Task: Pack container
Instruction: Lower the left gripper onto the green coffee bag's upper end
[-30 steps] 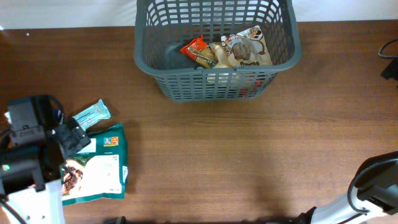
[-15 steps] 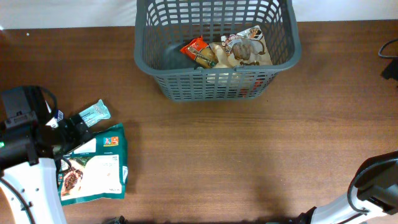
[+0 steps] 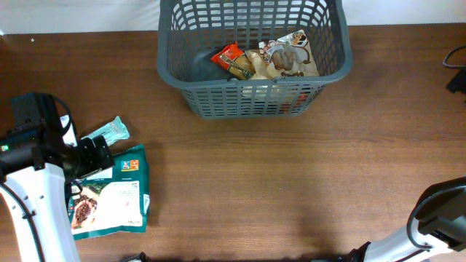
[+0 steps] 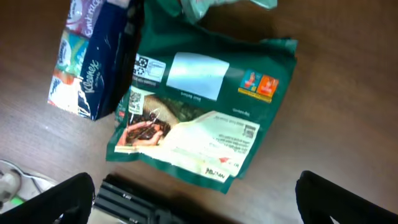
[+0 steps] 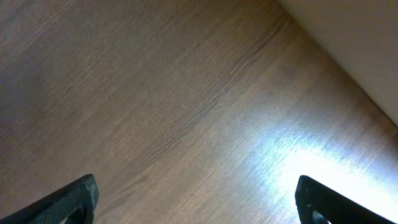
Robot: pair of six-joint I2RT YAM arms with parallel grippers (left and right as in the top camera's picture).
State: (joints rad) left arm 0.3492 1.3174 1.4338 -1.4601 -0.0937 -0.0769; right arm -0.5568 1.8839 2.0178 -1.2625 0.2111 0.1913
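Note:
The container (image 3: pixel 247 100), a dark grey slotted basket, stands at the table's far middle. It holds an orange-red packet (image 3: pixel 231 60) and a white and brown packet (image 3: pixel 287 58). On the left lie a green food pouch (image 3: pixel 113 193) (image 4: pixel 199 118) and a pale teal bar wrapper (image 3: pixel 108 132) (image 4: pixel 205 5). My left gripper (image 3: pixel 96 155) (image 4: pixel 199 208) hovers open over the pouch's upper left corner, nothing between its fingers. The right gripper (image 5: pixel 199 208) is open over bare wood.
A blue tissue pack (image 4: pixel 87 62) lies beside the pouch, under my left arm in the overhead view. A black ribbed part (image 4: pixel 143 199) shows below the pouch. The right arm (image 3: pixel 437 215) sits at the bottom right corner. A pale wall or edge (image 5: pixel 354 37) borders the table.
My left arm has come down a little at the left edge, with its gripper still open over the pouch's corner. The packets, basket and right arm have not moved.

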